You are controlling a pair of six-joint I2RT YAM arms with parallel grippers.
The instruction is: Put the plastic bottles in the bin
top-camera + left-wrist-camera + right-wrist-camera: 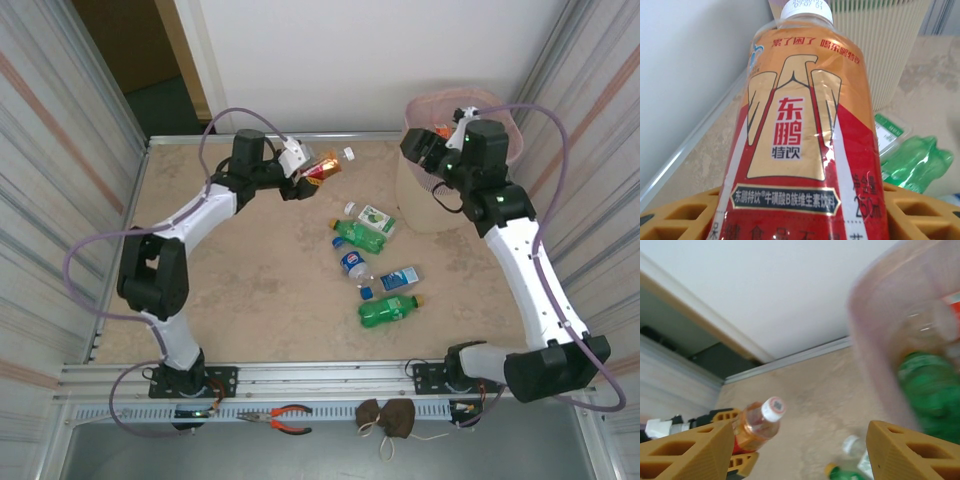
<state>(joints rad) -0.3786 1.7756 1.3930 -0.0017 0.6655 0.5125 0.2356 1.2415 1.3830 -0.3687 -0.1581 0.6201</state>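
The left gripper (308, 175) is clamped on a red-and-gold bottle (323, 166) at about twelve o'clock on the counter (230, 290). The bottle looks lifted clear of the surface, its white cap aimed toward the bin (415, 205) at two o'clock. To do this carry well, I'd hold a firm squeeze on the label and raise the bottle above the rim. I'd release only once the whole bottle is over the opening, or it may glance off the wall.

The left arm is stretched far forward, elbow low and wrist rolled sideways. The right gripper (800, 452) hangs beside the bin's rim, jaws apart with nothing between them, and would do well to come over and take the bottle from the left. Five loose bottles (372, 240) lie just right of centre, toward three o'clock.
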